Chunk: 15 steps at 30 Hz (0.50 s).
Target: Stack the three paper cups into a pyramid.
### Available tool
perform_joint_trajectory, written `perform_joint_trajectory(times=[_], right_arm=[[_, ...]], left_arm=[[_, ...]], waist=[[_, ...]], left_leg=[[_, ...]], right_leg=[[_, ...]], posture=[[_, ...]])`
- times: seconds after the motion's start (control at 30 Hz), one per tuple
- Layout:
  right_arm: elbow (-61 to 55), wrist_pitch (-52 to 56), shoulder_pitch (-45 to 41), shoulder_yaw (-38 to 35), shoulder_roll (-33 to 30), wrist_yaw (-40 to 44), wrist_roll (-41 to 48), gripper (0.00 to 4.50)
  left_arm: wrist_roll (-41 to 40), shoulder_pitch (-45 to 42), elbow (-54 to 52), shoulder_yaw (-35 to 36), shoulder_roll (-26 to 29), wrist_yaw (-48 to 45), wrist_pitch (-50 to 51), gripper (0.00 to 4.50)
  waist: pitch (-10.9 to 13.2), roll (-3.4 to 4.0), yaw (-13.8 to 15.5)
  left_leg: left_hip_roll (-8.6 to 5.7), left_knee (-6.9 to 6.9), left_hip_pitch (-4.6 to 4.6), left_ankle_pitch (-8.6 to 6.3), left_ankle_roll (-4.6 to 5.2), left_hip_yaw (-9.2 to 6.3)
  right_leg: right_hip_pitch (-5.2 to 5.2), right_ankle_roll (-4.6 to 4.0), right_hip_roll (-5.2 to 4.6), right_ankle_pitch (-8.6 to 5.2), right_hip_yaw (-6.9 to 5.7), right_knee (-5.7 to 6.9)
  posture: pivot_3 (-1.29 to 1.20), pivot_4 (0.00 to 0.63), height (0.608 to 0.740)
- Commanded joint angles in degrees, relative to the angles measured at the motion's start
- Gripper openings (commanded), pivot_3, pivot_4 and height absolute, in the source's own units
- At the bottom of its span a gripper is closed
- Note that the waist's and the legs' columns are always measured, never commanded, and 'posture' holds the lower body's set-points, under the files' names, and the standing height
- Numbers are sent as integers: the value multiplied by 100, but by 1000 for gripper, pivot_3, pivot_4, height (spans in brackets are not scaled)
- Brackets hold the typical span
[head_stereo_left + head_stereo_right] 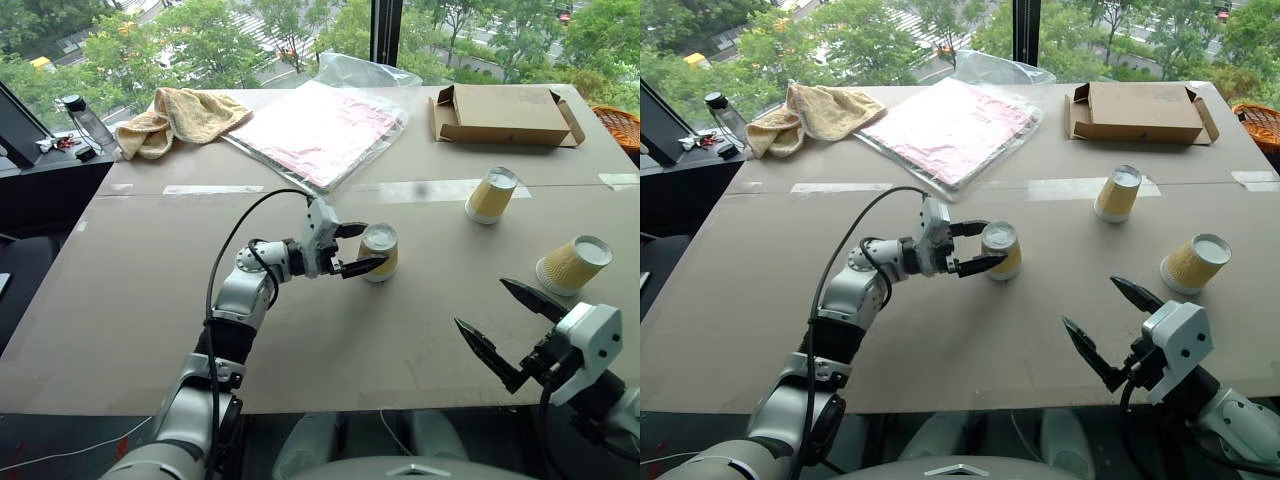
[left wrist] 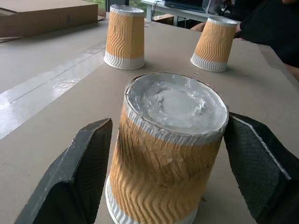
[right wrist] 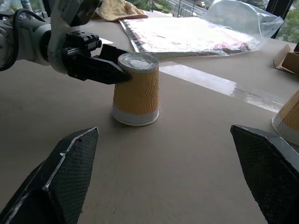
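Three paper cups stand base up on the brown table (image 1: 150,300). The leftmost cup (image 1: 379,252) sits between the fingers of my left gripper (image 1: 372,247), which reaches in from the left; the fingers straddle it, open, with small gaps seen in the left wrist view around the cup (image 2: 168,154). A second cup (image 1: 491,195) stands farther back to the right, and a third (image 1: 573,265) stands at the right. My right gripper (image 1: 480,303) hovers open near the table's front right, nothing between its fingers, short of the third cup.
At the back lie a cardboard box (image 1: 503,113), a plastic bag with a pink sheet (image 1: 318,125) and a yellow towel (image 1: 180,115). A bottle (image 1: 88,122) stands off the back left corner. A tape strip (image 1: 440,189) crosses the table.
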Motion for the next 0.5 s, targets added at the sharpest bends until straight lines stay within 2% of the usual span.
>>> perform_joint_trajectory(times=[0.03, 0.3, 0.43, 0.5], right_arm=[[-195, -229, -122, -385, 181, -274, -21, 4500], [387, 282, -623, -1845, 306, -1110, 390, 4500], [841, 625, -1049, -1984, 60, -1394, 105, 4500], [1091, 913, -1370, -1894, -77, -1491, 153, 4500]], left_arm=[[-300, 103, -428, 328, 142, 52, 263, 4459], [-1785, 768, -2021, 1010, 1151, -599, 1875, 4459], [-2538, 1265, -3047, 991, 1872, -1367, 2547, 4459], [-2851, 1279, -3342, 1035, 2047, -1411, 2846, 4459]], waist=[[0, 0, -11], [0, 1, -89], [1, 3, -115], [2, 5, -120]], left_leg=[[0, 0, 0, 0, 0, 0], [1, -2, 0, 0, 0, 2], [1, -4, 1, 0, 0, 5], [2, -4, 3, 0, 0, 7]], right_leg=[[0, 0, 0, 0, 1, 0], [-8, 0, -1, 0, 9, 10], [-8, -1, -2, 0, 13, 10], [-8, -1, 0, 0, 15, 13]], posture=[[0, 150, 740], [0, 150, 740], [0, 150, 740], [0, 150, 740]])
